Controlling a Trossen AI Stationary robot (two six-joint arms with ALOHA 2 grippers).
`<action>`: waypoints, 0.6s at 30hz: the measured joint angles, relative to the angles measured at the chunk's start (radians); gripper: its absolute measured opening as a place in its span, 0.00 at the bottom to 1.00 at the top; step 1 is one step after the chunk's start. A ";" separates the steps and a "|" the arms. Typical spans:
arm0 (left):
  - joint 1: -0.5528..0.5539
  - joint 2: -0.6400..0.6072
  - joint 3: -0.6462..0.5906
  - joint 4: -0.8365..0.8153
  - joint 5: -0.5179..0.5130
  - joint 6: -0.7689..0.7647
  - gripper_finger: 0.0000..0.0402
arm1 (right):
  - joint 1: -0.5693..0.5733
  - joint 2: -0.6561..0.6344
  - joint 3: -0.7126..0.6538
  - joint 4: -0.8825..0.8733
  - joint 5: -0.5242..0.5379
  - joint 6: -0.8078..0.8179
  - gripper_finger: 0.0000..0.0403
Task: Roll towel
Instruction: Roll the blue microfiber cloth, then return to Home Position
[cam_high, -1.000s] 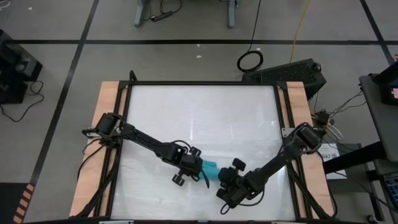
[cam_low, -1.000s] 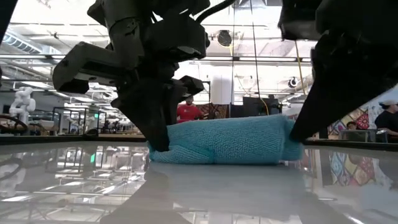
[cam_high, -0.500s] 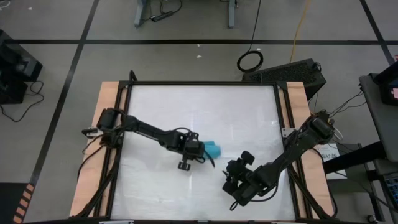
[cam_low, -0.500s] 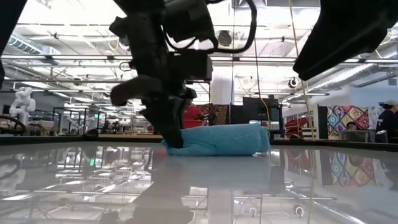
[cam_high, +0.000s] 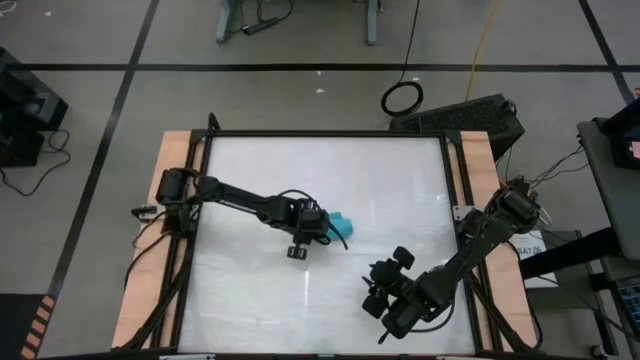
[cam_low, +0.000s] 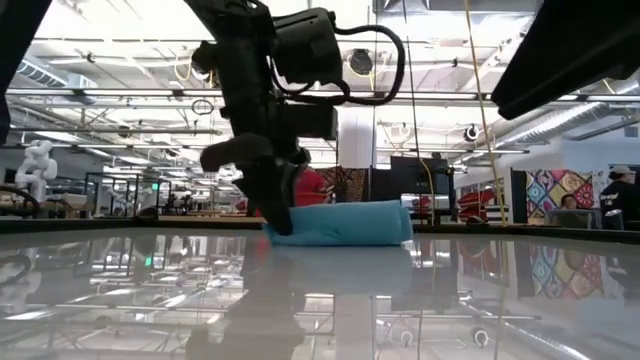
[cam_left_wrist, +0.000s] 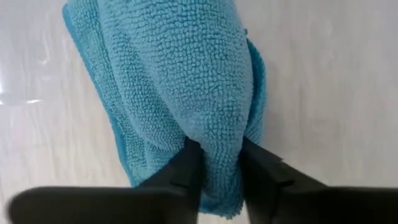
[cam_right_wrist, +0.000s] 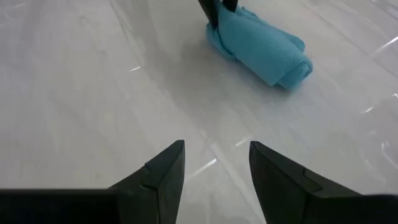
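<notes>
Finishing the roll cleanly means letting go gently — the left gripper (cam_left_wrist: 214, 168) pinches one end of the rolled towel (cam_high: 341, 225) near the table's (cam_high: 400, 170) middle, while the right gripper (cam_right_wrist: 214, 163), jaws apart and empty, waits nearby.

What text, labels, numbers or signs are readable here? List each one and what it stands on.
None can be read.
A white tag beside the table's right rail carries dark marks, too small to make out.
The towel, the tabletop and both arms show no lettering.
</notes>
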 joint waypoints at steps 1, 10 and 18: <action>-0.002 -0.011 0.001 -0.005 0.010 -0.001 0.26 | 0.005 0.000 0.000 0.001 0.000 0.003 0.42; -0.032 -0.191 0.019 -0.074 0.032 -0.026 0.57 | 0.042 -0.006 0.000 0.008 0.049 -0.006 0.42; -0.037 -0.484 0.015 -0.098 -0.009 -0.061 0.60 | 0.034 -0.190 0.000 -0.021 0.156 -0.238 0.42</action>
